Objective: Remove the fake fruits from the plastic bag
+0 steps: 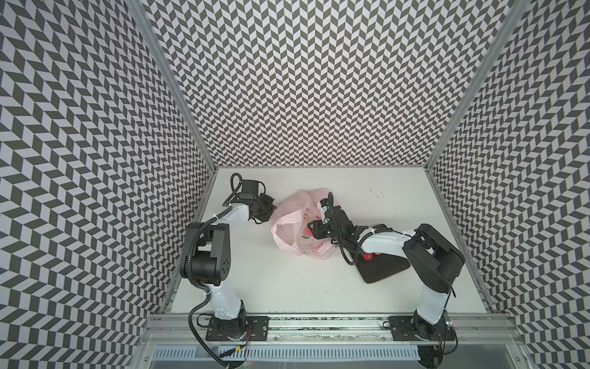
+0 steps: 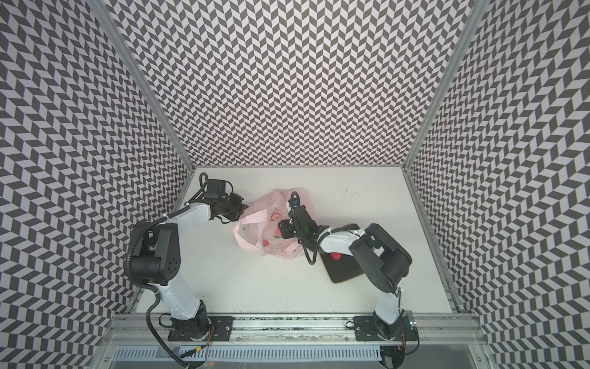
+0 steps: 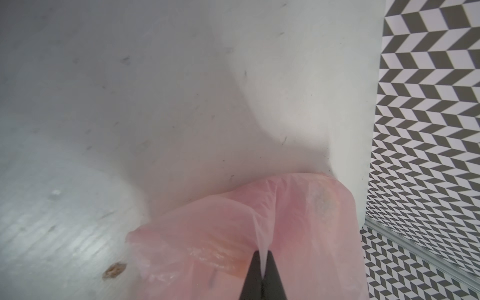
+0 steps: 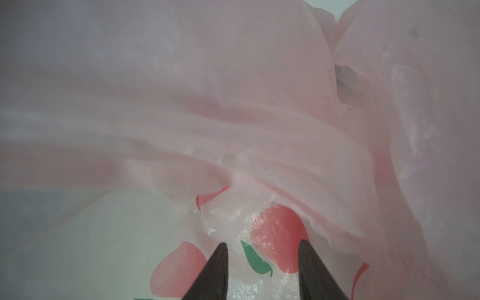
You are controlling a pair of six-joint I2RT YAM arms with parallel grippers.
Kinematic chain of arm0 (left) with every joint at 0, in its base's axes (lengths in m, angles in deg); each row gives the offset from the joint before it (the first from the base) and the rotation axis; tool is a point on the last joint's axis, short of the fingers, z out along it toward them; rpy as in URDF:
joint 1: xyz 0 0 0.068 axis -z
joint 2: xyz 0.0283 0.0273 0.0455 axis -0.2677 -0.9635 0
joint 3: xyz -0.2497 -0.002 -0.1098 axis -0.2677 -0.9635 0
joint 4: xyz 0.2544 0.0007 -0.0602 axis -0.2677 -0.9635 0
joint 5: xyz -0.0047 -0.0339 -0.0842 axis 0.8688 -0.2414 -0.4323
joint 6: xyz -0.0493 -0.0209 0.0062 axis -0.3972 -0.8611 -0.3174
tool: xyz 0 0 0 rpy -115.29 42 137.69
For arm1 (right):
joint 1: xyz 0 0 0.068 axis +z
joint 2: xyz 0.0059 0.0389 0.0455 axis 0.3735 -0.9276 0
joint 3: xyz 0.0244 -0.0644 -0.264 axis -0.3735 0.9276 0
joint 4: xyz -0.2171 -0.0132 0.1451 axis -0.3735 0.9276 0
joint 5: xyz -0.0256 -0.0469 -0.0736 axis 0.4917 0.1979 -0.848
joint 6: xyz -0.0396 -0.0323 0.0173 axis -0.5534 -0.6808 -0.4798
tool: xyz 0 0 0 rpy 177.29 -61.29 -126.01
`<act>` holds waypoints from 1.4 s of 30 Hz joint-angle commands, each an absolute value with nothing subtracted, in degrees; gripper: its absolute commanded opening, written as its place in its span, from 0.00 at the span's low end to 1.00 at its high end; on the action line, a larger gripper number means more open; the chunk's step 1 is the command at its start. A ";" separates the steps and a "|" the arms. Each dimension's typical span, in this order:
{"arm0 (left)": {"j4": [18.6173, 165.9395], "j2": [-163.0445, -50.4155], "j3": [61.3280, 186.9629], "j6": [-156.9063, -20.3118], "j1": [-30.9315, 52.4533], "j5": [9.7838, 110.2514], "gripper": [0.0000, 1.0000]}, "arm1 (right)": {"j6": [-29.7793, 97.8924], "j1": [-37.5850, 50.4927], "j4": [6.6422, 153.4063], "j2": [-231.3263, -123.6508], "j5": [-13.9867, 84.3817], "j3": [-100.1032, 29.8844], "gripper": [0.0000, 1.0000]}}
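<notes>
Presently the task stands partly done. One red fruit (image 1: 367, 256) lies on the dark board (image 1: 384, 268) at the right of the table (image 1: 287, 287), half hidden under the right arm. A reddish spot just beside it may be a second, though too little shows to say. How many fake fruits are inside the plastic bag (image 1: 298, 223) cannot be read from any view. The red and green shapes seen in the right wrist view are flat prints on the film, not fruit.

The plastic bag sits crumpled near the middle of the table, between the two arms. The left gripper (image 3: 263, 259) has its jaws pressed together on a thin fold of pink film; in both top views it stands at the bag's far-left edge. The right gripper (image 4: 262, 245) hovers over the printed side of the bag with its jaws spread — nothing between them, only film lying below.

In the inspector's judgement the pinch serves to steady or lift the bag while the right gripper goes in for the next fruit. The chief obstruction is the film itself: loose folds drape across the opening, hide the contents, and could be caught in place of a fruit. The right arm also crosses above the dark board, so the fruit set there lies close under it and could be knocked.
</notes>
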State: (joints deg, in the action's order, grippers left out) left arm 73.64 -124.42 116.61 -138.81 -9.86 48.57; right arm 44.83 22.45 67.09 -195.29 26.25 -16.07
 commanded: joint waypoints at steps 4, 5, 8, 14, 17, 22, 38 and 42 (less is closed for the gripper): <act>77.88 -116.07 118.18 -131.14 -6.81 51.36 0.00 | 44.12 22.12 64.53 -191.37 25.92 -16.56 0.44; 78.39 -115.09 118.24 -129.89 -6.22 51.37 0.00 | 44.17 22.10 64.64 -190.93 25.93 -16.53 0.45; 78.14 -111.88 118.83 -125.15 -4.00 52.35 0.00 | 44.16 22.02 65.41 -189.65 25.83 -16.35 0.45; 79.77 -105.54 117.13 -120.30 -0.61 53.35 0.00 | 44.93 21.77 67.39 -187.68 24.01 -13.64 0.51; 79.97 -104.44 115.30 -120.37 -0.09 52.23 0.00 | 44.97 21.75 68.17 -188.28 24.43 -13.28 0.53; 80.35 -102.52 110.31 -122.13 -1.36 54.35 0.00 | 44.35 21.75 68.56 -189.76 24.53 -14.42 0.54; 84.24 -104.83 101.54 -128.48 -5.51 50.82 0.00 | 50.52 22.28 77.34 -200.11 20.33 -26.37 0.59; 84.37 -103.96 100.07 -128.82 -5.42 50.93 0.00 | 52.44 22.80 81.77 -202.75 15.18 -30.23 0.66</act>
